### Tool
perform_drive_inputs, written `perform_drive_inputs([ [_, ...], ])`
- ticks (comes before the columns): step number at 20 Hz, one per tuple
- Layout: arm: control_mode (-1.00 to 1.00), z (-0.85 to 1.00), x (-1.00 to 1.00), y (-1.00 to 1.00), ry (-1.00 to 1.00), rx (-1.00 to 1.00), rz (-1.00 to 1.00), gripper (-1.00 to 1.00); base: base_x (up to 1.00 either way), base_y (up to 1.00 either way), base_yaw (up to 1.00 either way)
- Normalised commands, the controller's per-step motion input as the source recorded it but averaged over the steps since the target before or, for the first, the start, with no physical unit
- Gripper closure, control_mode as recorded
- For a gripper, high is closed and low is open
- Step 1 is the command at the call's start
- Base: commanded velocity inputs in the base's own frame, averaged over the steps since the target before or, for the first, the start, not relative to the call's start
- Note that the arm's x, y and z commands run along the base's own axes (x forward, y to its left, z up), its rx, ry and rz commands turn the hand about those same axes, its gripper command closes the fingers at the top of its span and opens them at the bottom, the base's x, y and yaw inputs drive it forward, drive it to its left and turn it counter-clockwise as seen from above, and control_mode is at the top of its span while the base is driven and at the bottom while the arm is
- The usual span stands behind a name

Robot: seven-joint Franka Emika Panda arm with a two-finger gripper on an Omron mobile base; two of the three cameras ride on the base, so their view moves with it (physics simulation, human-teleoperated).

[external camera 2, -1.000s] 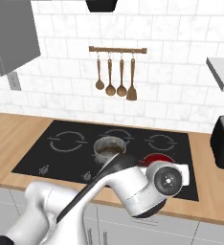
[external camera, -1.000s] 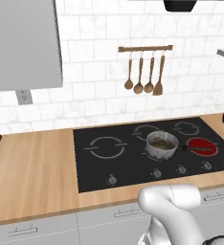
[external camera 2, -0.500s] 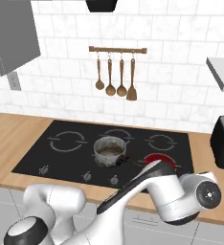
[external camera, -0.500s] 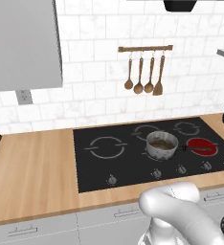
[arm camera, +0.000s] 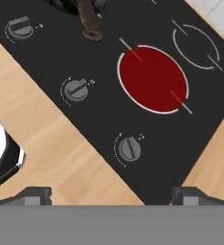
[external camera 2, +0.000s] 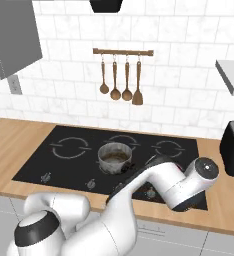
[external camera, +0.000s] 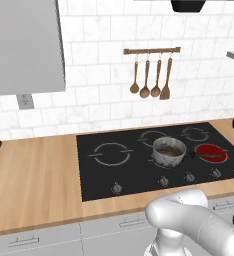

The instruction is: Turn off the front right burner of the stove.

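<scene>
Black stove (arm camera: 75, 52) below me, approach step: gripper (arm camera: 111, 194) wide open, empty, above knob (arm camera: 129, 148) nearest front right burner (arm camera: 153, 79); I'd descend, grip, rotate.

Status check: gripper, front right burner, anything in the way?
Gripper open, holding nothing, above the stove front edge. Front right burner glowing red, still on. Knobs uncovered; pot handle off to one side.

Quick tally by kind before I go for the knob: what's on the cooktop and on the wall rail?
Lit red burner: 1
Unlit grey ring zones: 4
Silver knobs: 5
Small pot: 1
Wooden utensils on the rail: 4
Total: 15
</scene>
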Motion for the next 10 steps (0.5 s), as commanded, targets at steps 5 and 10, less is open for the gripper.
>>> perform_drive_inputs([
  [5,-1.00,-0.06,0.00,0.15,0.08,-0.13,0.03,-1.00,0.00,0.00,0.00],
  [10,-1.00,-0.02,0.03,0.11,0.08,-0.04,0.00,-1.00,0.00,0.00,0.00],
])
